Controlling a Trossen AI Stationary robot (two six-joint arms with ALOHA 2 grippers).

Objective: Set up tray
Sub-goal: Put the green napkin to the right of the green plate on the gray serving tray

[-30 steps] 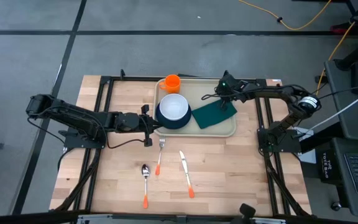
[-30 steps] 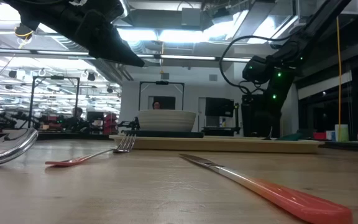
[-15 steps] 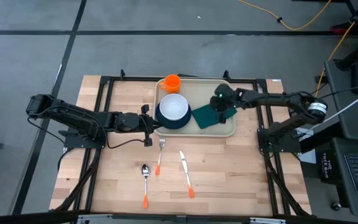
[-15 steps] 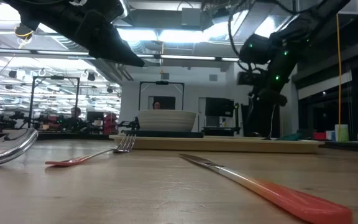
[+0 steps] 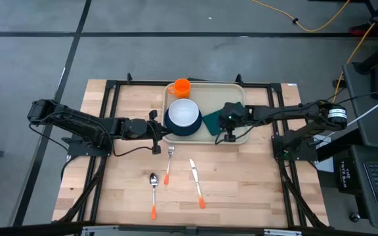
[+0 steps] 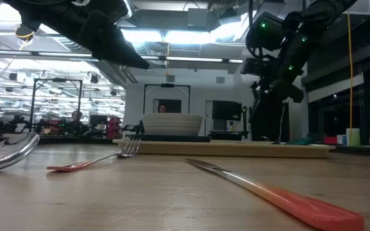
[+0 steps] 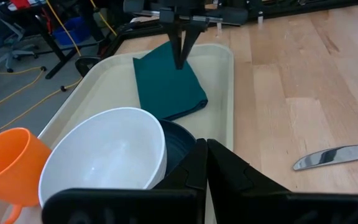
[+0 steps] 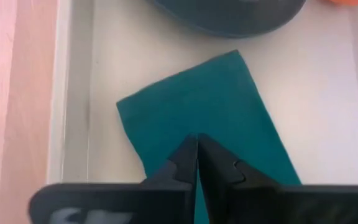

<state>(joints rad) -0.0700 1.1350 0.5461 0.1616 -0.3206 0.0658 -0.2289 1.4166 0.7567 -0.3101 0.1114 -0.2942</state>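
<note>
**Over the napkin, with the tray loaded**

My right gripper (image 8: 197, 158) hangs above the dark green napkin (image 8: 216, 118), fingertips pressed together with barely a slit between them; in the right wrist view nothing is pinched in them, though whether the tips touch the cloth I cannot tell. My left gripper (image 7: 205, 163) sits at the tray's left edge beside the plate, fingers fully closed and empty.

The cream tray (image 5: 240, 138) lies at the far middle of the wooden table (image 5: 254, 183). On it stand an orange cup (image 5: 182, 86) in the far left corner, a white bowl (image 5: 184, 113) on a dark teal plate (image 5: 176, 130), and the napkin to their right. A fork (image 5: 169, 164), a knife (image 5: 196, 184) and a spoon (image 5: 153, 195), all orange-handled, lie on the bare table nearer the front.

I judge the tray to be stiff, smooth plastic, light in itself but heavier toward the bowl end. Its raised rim is the only place I could pinch; one-sided lifting would tip it, so I'd rather take both short edges. The napkin is soft and thin: I'd nip a free corner or edge.
</note>
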